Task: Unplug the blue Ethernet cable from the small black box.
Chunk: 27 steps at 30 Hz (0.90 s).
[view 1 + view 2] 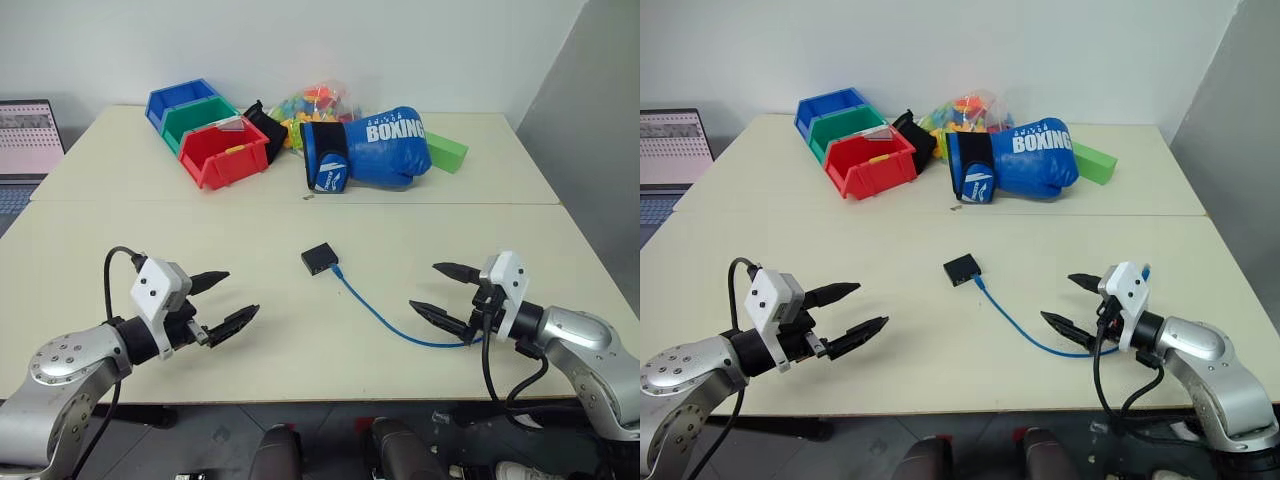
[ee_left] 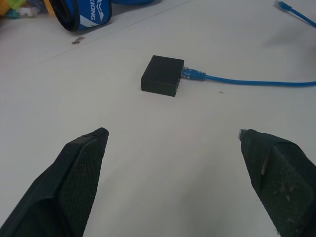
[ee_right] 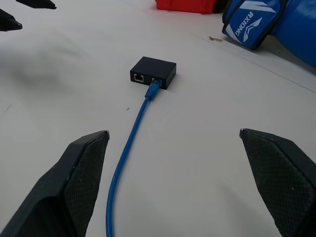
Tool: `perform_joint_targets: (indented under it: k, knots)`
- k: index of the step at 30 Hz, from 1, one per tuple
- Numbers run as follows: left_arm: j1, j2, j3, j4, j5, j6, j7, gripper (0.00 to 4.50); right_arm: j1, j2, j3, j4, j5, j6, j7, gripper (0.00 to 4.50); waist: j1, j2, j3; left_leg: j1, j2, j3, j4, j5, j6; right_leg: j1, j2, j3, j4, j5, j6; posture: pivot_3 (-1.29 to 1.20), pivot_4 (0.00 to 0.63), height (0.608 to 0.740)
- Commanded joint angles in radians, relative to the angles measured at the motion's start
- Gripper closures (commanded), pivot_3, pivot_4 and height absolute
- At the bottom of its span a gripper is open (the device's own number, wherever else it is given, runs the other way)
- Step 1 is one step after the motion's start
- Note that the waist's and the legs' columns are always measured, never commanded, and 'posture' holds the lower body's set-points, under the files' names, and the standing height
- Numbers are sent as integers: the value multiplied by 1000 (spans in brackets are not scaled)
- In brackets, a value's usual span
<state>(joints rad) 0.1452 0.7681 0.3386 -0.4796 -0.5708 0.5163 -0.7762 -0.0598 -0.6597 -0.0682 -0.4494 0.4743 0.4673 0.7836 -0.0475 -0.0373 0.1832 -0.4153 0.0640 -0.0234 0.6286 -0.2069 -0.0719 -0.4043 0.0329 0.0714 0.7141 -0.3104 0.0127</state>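
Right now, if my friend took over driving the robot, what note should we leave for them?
Left gripper: open, empty, hovering over the table.
Right gripper: open, empty, hovering by the cable's free end.
Small black box: mid-table, between the grippers.
Blue Ethernet cable: plugged into the box and curving along the table toward the right gripper.
Done: nothing yet; neither gripper touches box or cable.
Left: probably steady the box with one gripper, grip the plug with the other, pull it out.
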Motion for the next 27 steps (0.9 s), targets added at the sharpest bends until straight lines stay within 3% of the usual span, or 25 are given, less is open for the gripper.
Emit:
perform_joint_targets:
  k: [1,27]
  knots:
    - [-1,-10,13,-38,-9,-27,-5,0,-17,-10,-20,-5,3,-20,10,9,0,0,0,0,0,0,0,0,0,0,0,0,0,0,0,0,150,740]
    - [-17,-3,-15,-44,11,-41,-33,0,-29,72,72,-21,-29,1,-63,9,0,0,0,0,0,0,0,0,0,0,0,0,0,0,0,0,150,740]
